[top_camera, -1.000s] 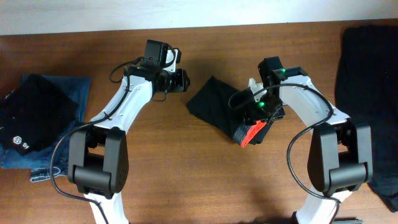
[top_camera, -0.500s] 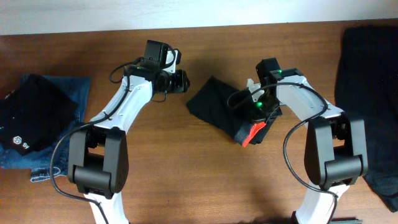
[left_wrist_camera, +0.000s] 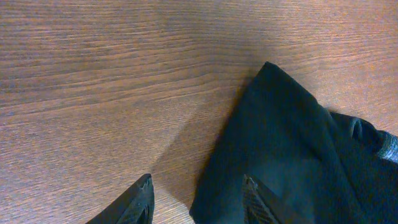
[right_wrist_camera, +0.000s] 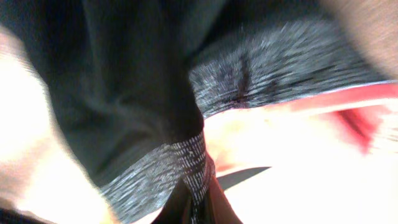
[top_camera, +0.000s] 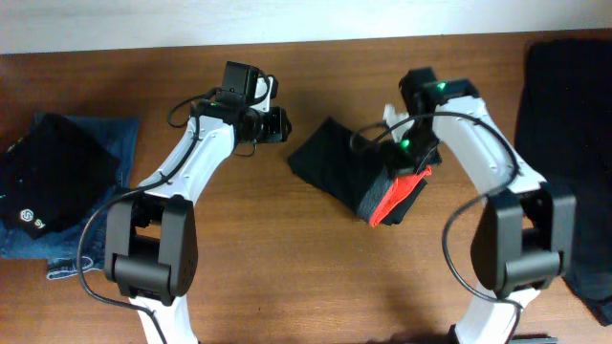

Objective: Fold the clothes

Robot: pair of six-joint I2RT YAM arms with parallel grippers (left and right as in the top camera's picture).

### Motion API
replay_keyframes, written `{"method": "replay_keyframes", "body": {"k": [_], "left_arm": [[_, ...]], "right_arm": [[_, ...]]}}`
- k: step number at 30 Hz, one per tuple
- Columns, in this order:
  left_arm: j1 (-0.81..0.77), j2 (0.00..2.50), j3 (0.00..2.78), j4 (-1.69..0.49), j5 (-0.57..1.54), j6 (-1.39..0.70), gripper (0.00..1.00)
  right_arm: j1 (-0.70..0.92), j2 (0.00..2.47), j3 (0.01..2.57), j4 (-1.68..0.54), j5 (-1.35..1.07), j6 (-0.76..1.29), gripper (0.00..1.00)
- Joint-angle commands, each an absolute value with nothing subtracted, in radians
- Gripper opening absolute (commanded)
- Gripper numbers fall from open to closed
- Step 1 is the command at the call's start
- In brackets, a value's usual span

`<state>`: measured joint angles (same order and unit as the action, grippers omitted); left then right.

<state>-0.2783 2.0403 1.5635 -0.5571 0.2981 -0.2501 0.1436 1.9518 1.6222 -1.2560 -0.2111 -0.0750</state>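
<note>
My right fingers [right_wrist_camera: 194, 206] are pressed together on the grey and red-orange waistband [top_camera: 400, 191] of the black trousers [top_camera: 330, 164]. That end seems raised off the tabletop [top_camera: 287, 277], I judge so it can be carried over the rest as a fold. The trousers lie bunched mid-tabletop, between my arms. My left fingers [top_camera: 278, 124] hang spread and empty just beside the cloth's pointed corner, well placed to pin it. The blue jeans [top_camera: 115, 143] sit far left under another black garment [top_camera: 48, 182].
</note>
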Motion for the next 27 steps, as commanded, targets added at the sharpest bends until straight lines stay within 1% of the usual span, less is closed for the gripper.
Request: {"method": "replay_keyframes", "body": {"k": [1,8,11,15,16,17,22,27], "left_arm": [[-0.27,2.053,1.571,-0.554,0.29,-0.237,0.45],[-0.27,2.053,1.571,-0.555,0.291,-0.237,0.45],[-0.27,2.053,1.571,-0.555,0.291,-0.237,0.45],[-0.27,2.053,1.571,-0.559,0.291,-0.237,0.45],[-0.271,2.053,1.571,-0.559,0.291,-0.237,0.46],[-0.27,2.053,1.571,-0.559,0.291,-0.237,0.46],[-0.27,2.053,1.571,-0.558,0.291,-0.237,0.46],[-0.27,2.053,1.571,-0.558,0.291,-0.237,0.46]], "right_arm": [[0.144,1.878,1.72,-1.28,-0.208,-0.073,0.04],[0.131,1.885,1.734,-1.279,-0.063,-0.069,0.04],[0.102,1.897,1.724,-1.279,0.007,-0.009,0.04],[0.062,1.917,1.703,-1.279,0.02,0.031,0.05],[0.044,1.924,1.691,-1.289,0.013,0.035,0.34],[0.038,1.925,1.682,-1.296,0.008,0.035,0.45],[0.039,1.925,1.672,-1.317,0.008,0.035,0.51],[0.04,1.925,1.672,-1.305,-0.062,0.018,0.51]]}}
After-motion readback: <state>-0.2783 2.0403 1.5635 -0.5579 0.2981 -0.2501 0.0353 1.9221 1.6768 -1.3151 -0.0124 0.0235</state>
